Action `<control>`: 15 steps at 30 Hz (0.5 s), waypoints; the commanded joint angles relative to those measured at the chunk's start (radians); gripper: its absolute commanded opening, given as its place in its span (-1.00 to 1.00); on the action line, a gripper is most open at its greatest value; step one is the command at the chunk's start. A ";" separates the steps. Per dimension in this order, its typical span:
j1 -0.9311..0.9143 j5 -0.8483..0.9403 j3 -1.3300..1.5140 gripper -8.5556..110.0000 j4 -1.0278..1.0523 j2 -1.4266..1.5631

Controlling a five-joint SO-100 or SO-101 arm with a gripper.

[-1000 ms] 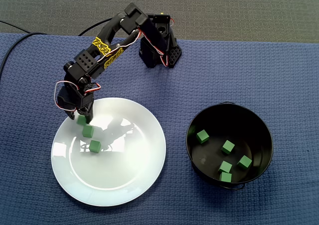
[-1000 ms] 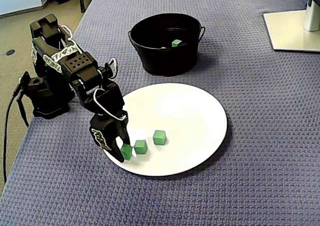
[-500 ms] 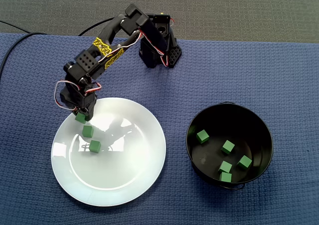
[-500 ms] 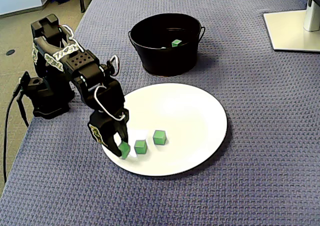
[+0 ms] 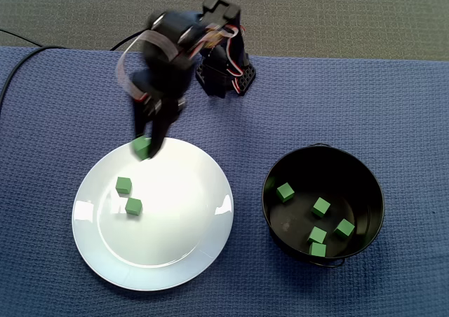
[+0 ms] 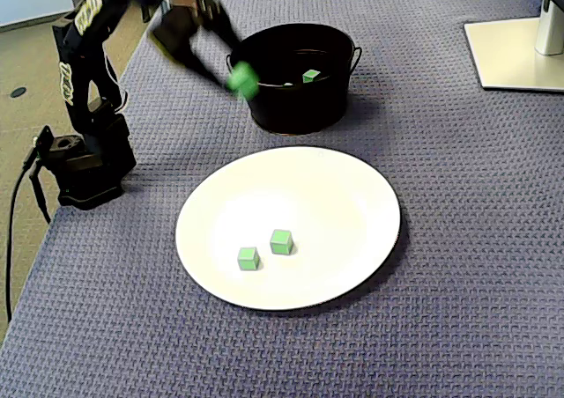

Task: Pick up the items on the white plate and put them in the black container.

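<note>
Cube in the claw, Sam! In the top-down fixed view the gripper (image 5: 145, 146) pinches a green cube (image 5: 142, 149) between its 2 dark fingers, right over the upper-left rim of the white plate (image 5: 182, 261).

The side-on fixed view adds height, Jo. The gripper (image 6: 238, 77) hangs well above the cloth (image 6: 458, 266). The green cube (image 6: 241, 79) is a soft smear against the left rim of the black container (image 6: 291, 107). Arm and fingers are blurred in both fixed views.

What does the top-down one show that yours can't?

The container's floor! 5 stowed cubes (image 5: 284, 191) (image 5: 321, 206) (image 5: 344, 227) (image 5: 317, 234) (image 5: 318, 250) lie scattered in there. From the side only 1 (image 6: 310, 76) peeks over the front wall.

And on the plate?

2 plate cubes (image 5: 123, 185) (image 5: 133, 206) sit on its left half, near each other but not touching. Side-on they sit toward the near rim (image 6: 248, 258) (image 6: 281, 241).

Textures, quickly!

The plate is round, glossy from above with bright glare patches, flatter white from the side. The container is round with shiny black walls. The cubes are small, matte and sharp-edged. The cloth is blue-grey with a waffle weave.

Anything only the side view has?

A white stand base (image 6: 515, 50) at the top right. The arm base (image 6: 84, 165) sits at the cloth's left edge, with a black cable (image 6: 11, 248) trailing down.
</note>
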State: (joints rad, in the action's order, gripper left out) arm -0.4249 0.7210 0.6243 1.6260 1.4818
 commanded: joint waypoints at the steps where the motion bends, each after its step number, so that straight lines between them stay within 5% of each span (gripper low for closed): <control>1: 0.173 -0.494 -0.052 -0.86 -0.051 0.135; 7: 0.512 -0.904 0.114 -0.86 -0.190 0.132; 15: 0.834 -0.864 0.311 -0.86 -0.379 -0.112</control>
State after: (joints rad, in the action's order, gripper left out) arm 0.3221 -0.1565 0.8897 1.3254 1.4389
